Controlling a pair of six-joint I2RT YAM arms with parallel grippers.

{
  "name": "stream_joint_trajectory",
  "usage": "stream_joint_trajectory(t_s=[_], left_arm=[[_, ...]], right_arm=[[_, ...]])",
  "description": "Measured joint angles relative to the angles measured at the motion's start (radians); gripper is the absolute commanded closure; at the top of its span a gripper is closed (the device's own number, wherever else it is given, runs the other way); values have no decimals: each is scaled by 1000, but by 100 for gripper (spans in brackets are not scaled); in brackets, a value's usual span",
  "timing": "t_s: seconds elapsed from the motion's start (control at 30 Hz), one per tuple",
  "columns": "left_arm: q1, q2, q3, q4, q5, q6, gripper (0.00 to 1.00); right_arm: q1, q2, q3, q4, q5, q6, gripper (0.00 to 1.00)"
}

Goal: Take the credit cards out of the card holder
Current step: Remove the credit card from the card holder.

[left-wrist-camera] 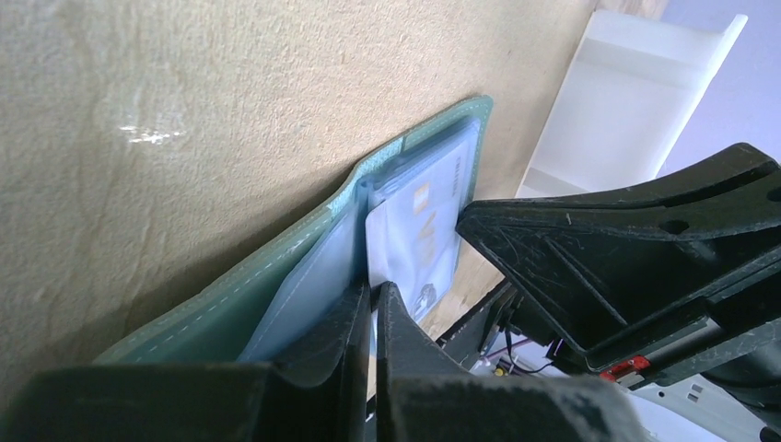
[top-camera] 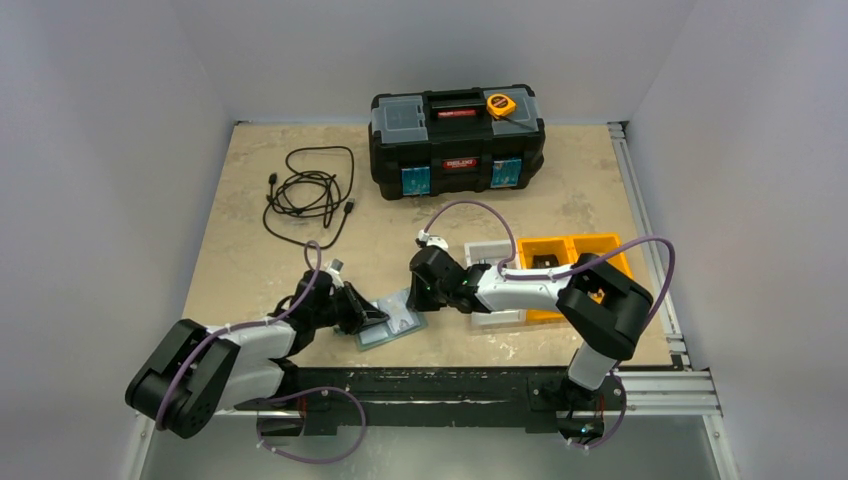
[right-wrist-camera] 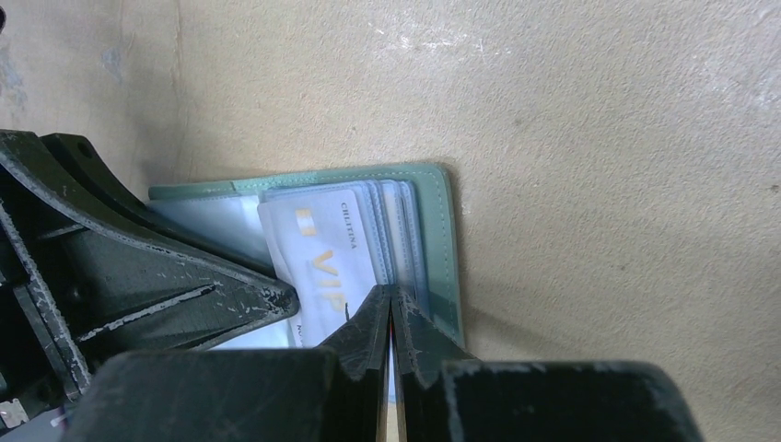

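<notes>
**Both claws on the wallet, left one nipping a card**

Down at the near edge of the bench (top-camera: 250,200), about midway along it, the card holder (right-wrist-camera: 442,249) lies flat and open. Its teal-green cover is underneath and its pale blue pockets face up. Both arms are folded in low over it, one from each side.

The left gripper (left-wrist-camera: 373,299) reaches in over the half of the holder nearer its own arm. Its claw is pinched down to the thinnest sliver, and the edge of a credit card (right-wrist-camera: 313,249) runs straight into that gap, so it has the card by its edge. The card is pale with gold "VIP" lettering and lies over the holder's other half, overlapping the stack of pockets there. Whether it sits partly in a sleeve or lies free, I can't tell.

Now the right gripper (right-wrist-camera: 391,304): claw shut tight, finger against finger, nothing between them. Its tips point down at the stacked pockets near the holder's outer edge, just beside the card. They look to be resting on the pockets, but the contact itself is hard to make out.

Around them, a white bin (top-camera: 490,260) stands beyond the right arm with an orange bin (top-camera: 575,255) against it, toward the bench's right edge. A black toolbox (top-camera: 457,140) sits mid-way along the far edge with an orange tape measure (top-camera: 501,104) on its lid. A black cable (top-camera: 308,192) lies coiled toward the far left corner.
</notes>
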Motion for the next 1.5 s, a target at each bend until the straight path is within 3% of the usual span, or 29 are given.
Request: stream_joint_trajectory(t_s=[0.17,0.5,1.0,1.07,1.33,1.5], left_arm=[[0,-16,3,-22,-2,-4,100],[4,-166,87,-344,-62,78,100],[28,-312,124,-603,-105,153,100],[29,-338,138,-643,-108,163,100],[31,-387,191,-747,-114,200,100],[31,-400,232,-771,-109,206,100]], right_arm=[[-8,0,0,-1,0,0,100],[-29,-8,-18,16,-13,5,100],[-49,-5,-27,-3,3,-4,100],[-49,-10,-25,-14,3,-10,95],[-50,-61,21,-197,2,-79,51],[-51,-111,82,-221,-26,-116,32]])
